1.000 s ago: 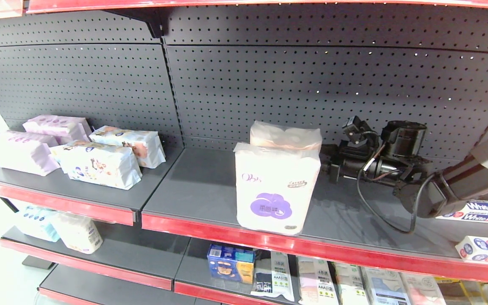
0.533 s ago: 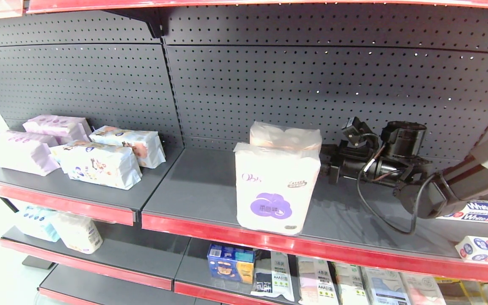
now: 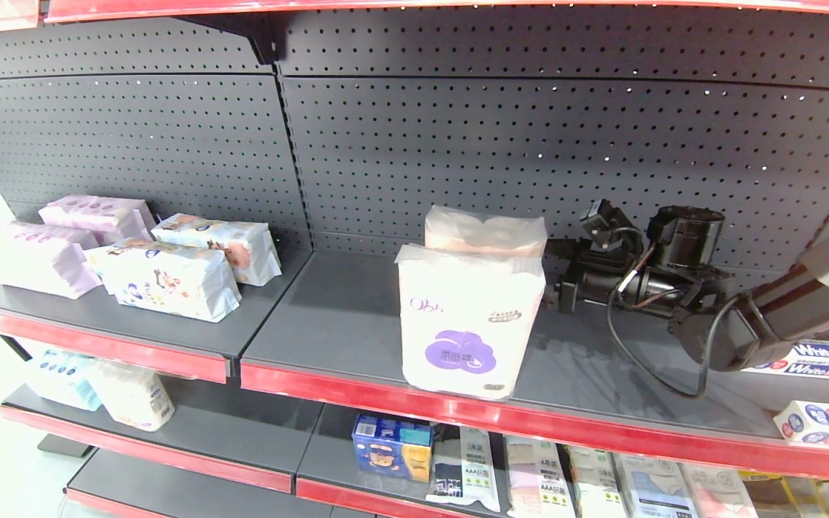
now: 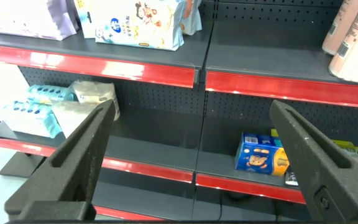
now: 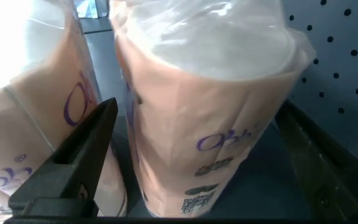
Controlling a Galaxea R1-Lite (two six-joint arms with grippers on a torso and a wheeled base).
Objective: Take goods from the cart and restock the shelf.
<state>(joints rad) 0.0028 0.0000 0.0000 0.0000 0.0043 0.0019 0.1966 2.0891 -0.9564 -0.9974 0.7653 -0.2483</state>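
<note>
Head view: two soft, plastic-wrapped tissue packs point(image 3: 468, 324) stand on the metal shelf point(image 3: 342, 316). Spread open, the right gripper point(image 3: 555, 277) straddles the rear tissue pack point(image 3: 486, 230); the left gripper point(image 4: 191, 112) gapes open too.

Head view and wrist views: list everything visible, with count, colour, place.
toilet roll packs: two, white-purple in front, peach pack behind, middle shelf centre
tissue packs: four, two lilac, two cartoon-printed, same shelf, left
toothpaste boxes: at least two, white-red-blue, same shelf, right
blue box: one, lower shelf
flat packets: several, mixed colours, right of blue box
soft packs: several, pale blue and white, lower left
shelves: dark grey, red edges
right gripper: open, straddling peach pack
left gripper: open, facing lower shelves
</note>
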